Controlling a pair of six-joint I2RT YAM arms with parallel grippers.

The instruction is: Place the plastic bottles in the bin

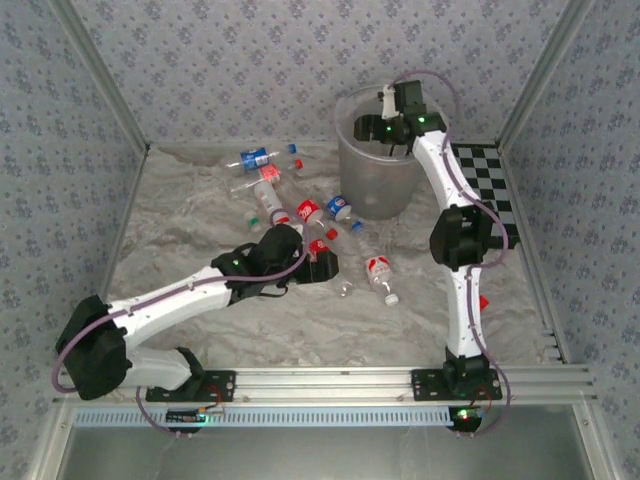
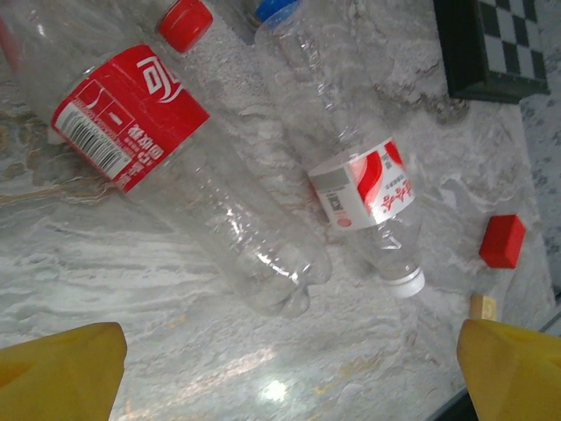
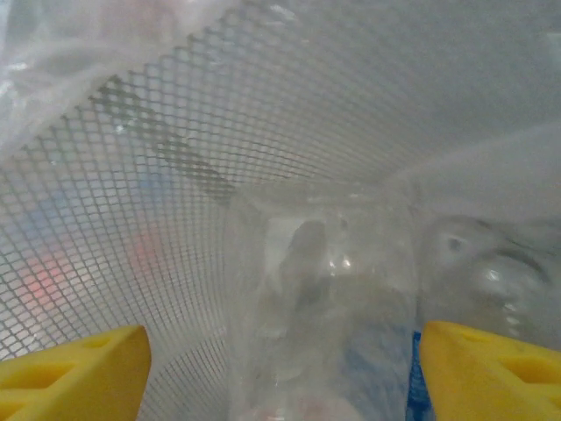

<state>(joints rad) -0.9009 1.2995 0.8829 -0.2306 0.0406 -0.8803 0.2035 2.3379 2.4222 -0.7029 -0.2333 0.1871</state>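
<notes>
About ten bottles (image 1: 310, 212) are being seen lying scattered on the table (image 1: 200, 230) in the top view, though the count is being blurred where they overlap; they are lying between the left gripper (image 1: 322, 266) and the bin (image 1: 375, 190), which is standing at the far side beside one checkerboard (image 1: 490, 190). One more clear bottle (image 3: 324, 307), with a blue patch on it, is being shown inside the bin's mesh wall (image 3: 219, 132), between the spread fingers of the right gripper (image 3: 280, 360), which is hanging over the bin's mouth (image 1: 385, 118); whether the fingers are touching it cannot be told. The left gripper (image 2: 289, 368) is being held low over the table with its fingers spread wide and nothing between them. Ahead of it three bottles are being seen: one red-labelled with a red cap (image 2: 131, 114), one with a red-and-white label and a white cap (image 2: 368, 193), and one blue-capped (image 2: 276, 9). One red block (image 2: 502, 240) and one pale block (image 2: 483, 306) are lying to the side, apart from the bottles.
</notes>
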